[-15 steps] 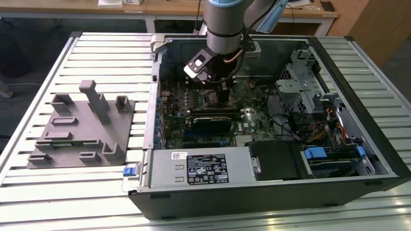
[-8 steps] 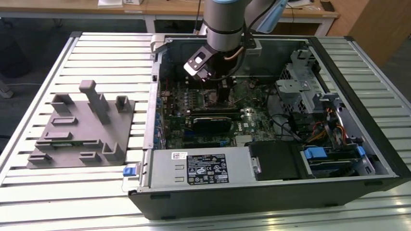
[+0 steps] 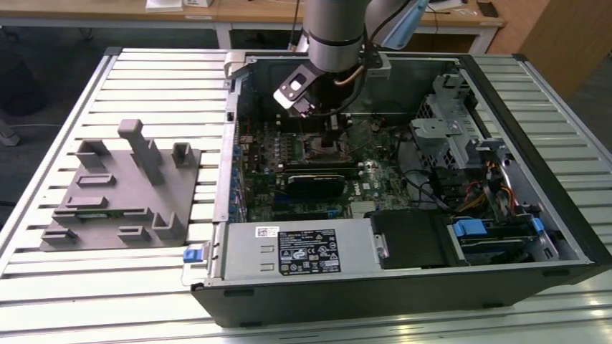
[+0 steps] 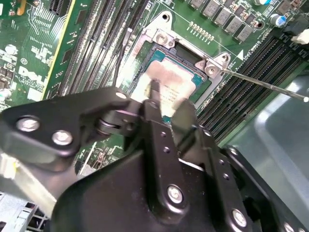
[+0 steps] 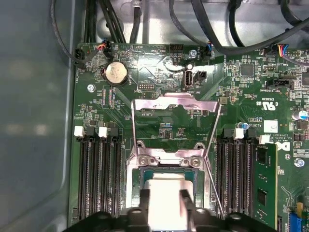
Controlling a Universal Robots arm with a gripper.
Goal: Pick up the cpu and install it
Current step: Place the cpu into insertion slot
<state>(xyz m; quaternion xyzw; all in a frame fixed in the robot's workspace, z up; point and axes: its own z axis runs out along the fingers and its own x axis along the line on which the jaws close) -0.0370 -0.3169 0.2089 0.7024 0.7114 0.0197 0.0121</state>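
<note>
Hovering over the open socket [image 4: 212, 67], the gripper [image 4: 170, 104] is held straight above the cpu [image 4: 169, 77], which is seen lying flat within that socket. That the cpu is free, not clamped, can be told from either wrist view.

The cpu [image 4: 171, 79] has a pale silvery top with a darker greenish rim, inside a shiny silver frame [image 5: 166, 155] on a green board [image 5: 164, 123] with fine white print. The gripper [image 4: 168, 104] is matte black with silver screws. In the exterior view the case [image 3: 402, 297] is dark grey, the box [image 3: 297, 251] silver with a white label, the tray [image 3: 115, 201] plain grey, and the table [image 3: 57, 301] pale and ribbed
</note>
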